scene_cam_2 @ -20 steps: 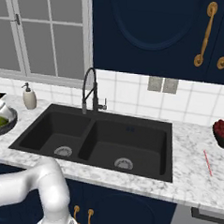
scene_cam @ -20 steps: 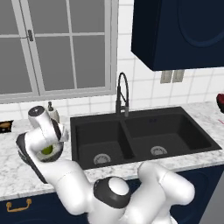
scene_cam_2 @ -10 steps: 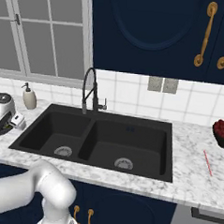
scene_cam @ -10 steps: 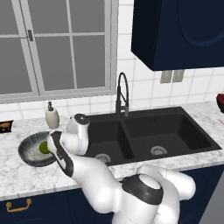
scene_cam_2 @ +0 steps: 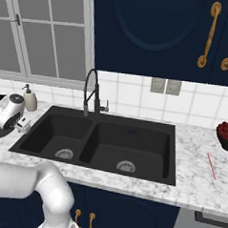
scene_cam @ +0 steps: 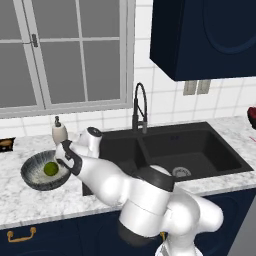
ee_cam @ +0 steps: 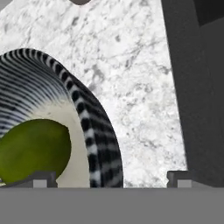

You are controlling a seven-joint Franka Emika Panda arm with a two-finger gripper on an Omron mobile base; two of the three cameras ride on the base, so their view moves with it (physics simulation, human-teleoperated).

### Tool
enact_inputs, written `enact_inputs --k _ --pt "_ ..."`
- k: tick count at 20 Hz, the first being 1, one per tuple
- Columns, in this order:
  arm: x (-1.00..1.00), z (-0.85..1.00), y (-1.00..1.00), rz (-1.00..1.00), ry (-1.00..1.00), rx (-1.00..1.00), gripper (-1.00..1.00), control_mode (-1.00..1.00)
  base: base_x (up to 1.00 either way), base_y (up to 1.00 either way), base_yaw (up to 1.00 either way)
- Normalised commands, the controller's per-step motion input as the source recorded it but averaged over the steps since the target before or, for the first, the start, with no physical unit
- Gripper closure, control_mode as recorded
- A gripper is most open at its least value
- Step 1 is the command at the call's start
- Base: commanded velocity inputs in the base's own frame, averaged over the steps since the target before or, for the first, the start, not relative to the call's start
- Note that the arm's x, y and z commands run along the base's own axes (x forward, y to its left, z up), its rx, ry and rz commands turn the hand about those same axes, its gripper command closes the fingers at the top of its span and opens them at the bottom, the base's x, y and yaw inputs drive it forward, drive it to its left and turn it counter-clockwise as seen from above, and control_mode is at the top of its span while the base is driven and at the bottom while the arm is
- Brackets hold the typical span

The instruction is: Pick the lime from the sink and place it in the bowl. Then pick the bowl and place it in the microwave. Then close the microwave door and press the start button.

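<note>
The small round yellow-green lime (scene_cam: 50,168) lies inside the wide round bowl with the dark streaked outside and pale inside (scene_cam: 31,176), which stands on the white-grey marbled counter (scene_cam: 30,200) left of the black double-basin sink (scene_cam: 200,150). The two-finger pincer (scene_cam: 64,161) hangs spread wide at the bowl's right rim, one fingertip over the inside and one outside, holding nothing. The lime sits just beside and below its tips.

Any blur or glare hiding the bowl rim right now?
Left base view: bowl and lime evenly lit, no glare, slightly soft. Hand view: rim very close, stripes sharp, lime a little blurred; the open gripper straddles the rim.
</note>
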Motion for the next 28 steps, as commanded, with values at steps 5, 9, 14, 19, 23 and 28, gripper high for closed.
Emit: enact_inputs --k 5,9,14,19,23,28 --pt "0.26 -0.08 0.30 0.00 0.13 0.00 -1.00 -1.00 0.00 0.00 0.00" --pt "0.01 -0.32 0.19 0.00 0.03 0.00 1.00 -1.00 0.00 0.00 0.00" --pt "-0.06 -0.11 0.08 0.00 -0.01 0.00 1.00 -1.00 0.00 0.00 0.00" --pt "-0.49 0.08 0.00 0.00 -0.05 0.03 1.00 -1.00 0.00 0.00 0.00" --pt "-0.66 0.44 -0.25 -0.01 -0.09 0.04 1.00 -1.00 0.00 0.00 0.00" --pt "-0.72 0.43 -0.56 -0.05 -0.09 0.03 1.00 -1.00 0.00 0.00 0.00"
